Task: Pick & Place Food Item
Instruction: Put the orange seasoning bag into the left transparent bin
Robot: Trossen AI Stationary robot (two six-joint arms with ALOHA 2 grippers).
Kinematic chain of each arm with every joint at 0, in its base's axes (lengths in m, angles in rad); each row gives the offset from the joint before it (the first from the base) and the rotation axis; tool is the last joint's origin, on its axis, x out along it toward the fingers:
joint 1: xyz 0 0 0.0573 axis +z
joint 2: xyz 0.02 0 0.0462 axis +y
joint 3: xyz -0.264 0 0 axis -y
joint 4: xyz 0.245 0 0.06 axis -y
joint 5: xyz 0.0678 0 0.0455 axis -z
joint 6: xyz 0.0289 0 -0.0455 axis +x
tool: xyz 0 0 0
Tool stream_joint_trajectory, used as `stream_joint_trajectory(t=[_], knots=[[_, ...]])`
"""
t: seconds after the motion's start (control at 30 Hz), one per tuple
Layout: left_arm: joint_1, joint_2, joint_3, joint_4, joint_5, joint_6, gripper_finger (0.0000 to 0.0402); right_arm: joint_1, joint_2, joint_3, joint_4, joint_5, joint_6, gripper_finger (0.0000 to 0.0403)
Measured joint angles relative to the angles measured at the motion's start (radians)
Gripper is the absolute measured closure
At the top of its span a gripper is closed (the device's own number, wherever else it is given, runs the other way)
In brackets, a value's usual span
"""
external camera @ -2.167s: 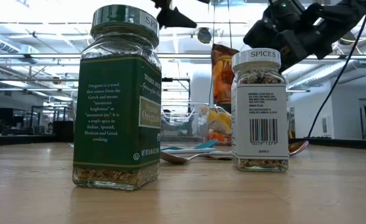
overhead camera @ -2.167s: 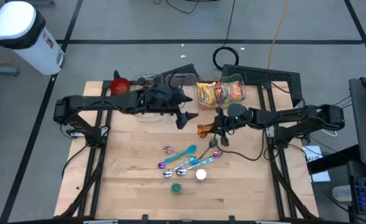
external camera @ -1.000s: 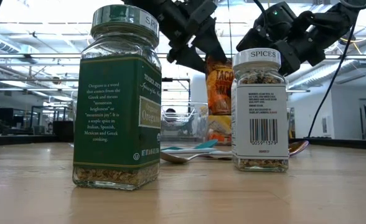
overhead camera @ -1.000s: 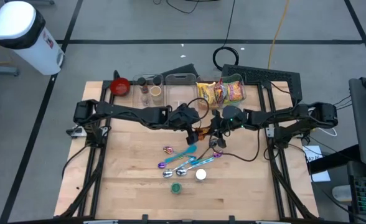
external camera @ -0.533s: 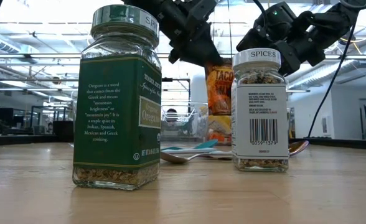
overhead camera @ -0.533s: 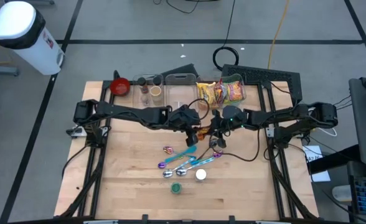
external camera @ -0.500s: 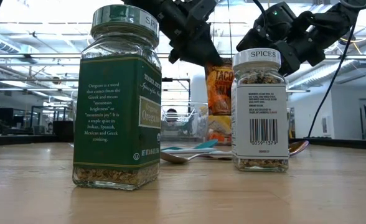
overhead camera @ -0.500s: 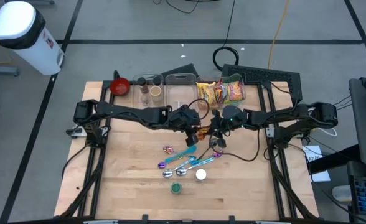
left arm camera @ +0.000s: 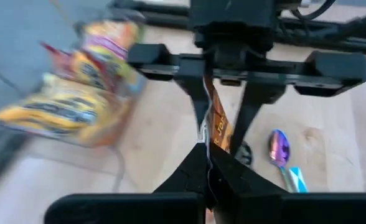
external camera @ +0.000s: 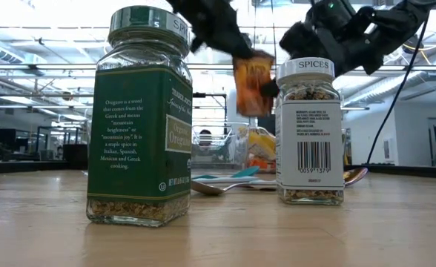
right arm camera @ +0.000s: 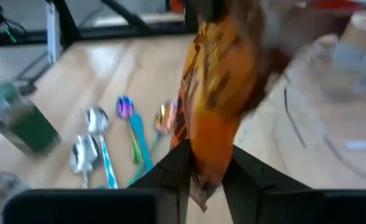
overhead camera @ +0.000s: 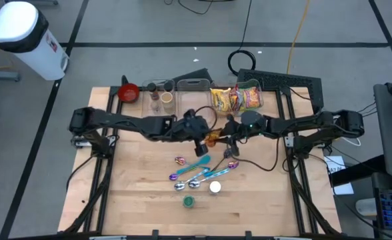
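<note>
I have both arms meeting over the middle of the light wooden table (overhead camera: pixel 136 200), and between them hangs the small orange foil snack packet (overhead camera: pixel 213 139), lifted clear of the wood just in front of the rear row of goods. My left gripper (overhead camera: pixel 202 141) is clamped on one edge of that packet: from its wrist camera the two dark fingers (left arm camera: pixel 189 171) are pinched nearly flat together with the foil edge between them. My right gripper (overhead camera: pixel 227 139) grips the opposite end, its fingers (right arm camera: pixel 173 165) closed narrowly around the packet's lower seam. From table height the packet (external camera: pixel 253 81) hangs in the air behind the two jars, its lettering too smeared for me to read. At the back edge sit the yellow and pink snack bags (overhead camera: pixel 236 99), whose printing I cannot make out, near a clear plastic container (overhead camera: pixel 195 85) and a red bowl (overhead camera: pixel 129 92). Nearest the low camera stands the green-labelled glass jar (external camera: pixel 138 119), which reads "Trader Joe's" and "Oregano", and the clear glass jar with white lid (external camera: pixel 310 133), stamped "SPICES" above a barcode. A cluster of coloured spoons (overhead camera: pixel 199 172) lies below the grippers.
</note>
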Motion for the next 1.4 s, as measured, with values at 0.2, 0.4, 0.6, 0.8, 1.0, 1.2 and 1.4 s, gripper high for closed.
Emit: stream_joint_trajectory(t=[0.2, 0.4, 0.6, 0.8, 1.0, 1.2, 1.4], knots=[[-0.064, -0.097, 0.003, -0.088, -0.262, -0.014, 0.0397, 0.013, -0.067, -0.013, -0.077, -0.002, 0.026, 0.0274], [-0.085, -0.137, 0.000, -0.202, -0.409, -0.094, 0.0398, 0.023, -0.161, -0.005, -0.127, -0.002, 0.033, 0.0228], [-0.093, -0.175, 0.001, -0.371, -0.583, -0.281, 0.0398, 0.024, -0.220, -0.004, -0.157, -0.002, 0.033, 0.0211], [-0.091, -0.255, -0.019, -0.550, -0.713, -0.439, 0.0398, 0.024, -0.227, -0.004, -0.174, -0.001, 0.027, 0.0216], [-0.065, -0.440, -0.174, -0.542, -0.726, -0.507, 0.0399, 0.024, -0.227, -0.006, -0.177, -0.001, 0.024, 0.0219], [0.005, -0.611, -0.462, -0.357, -0.708, -0.542, 0.0400, 0.024, -0.226, -0.006, -0.141, -0.001, 0.022, 0.0216], [0.113, -0.661, -0.695, 0.017, -0.620, -0.464, 0.0400, 0.024, -0.226, -0.006, -0.114, 0.000, 0.022, 0.0221]])
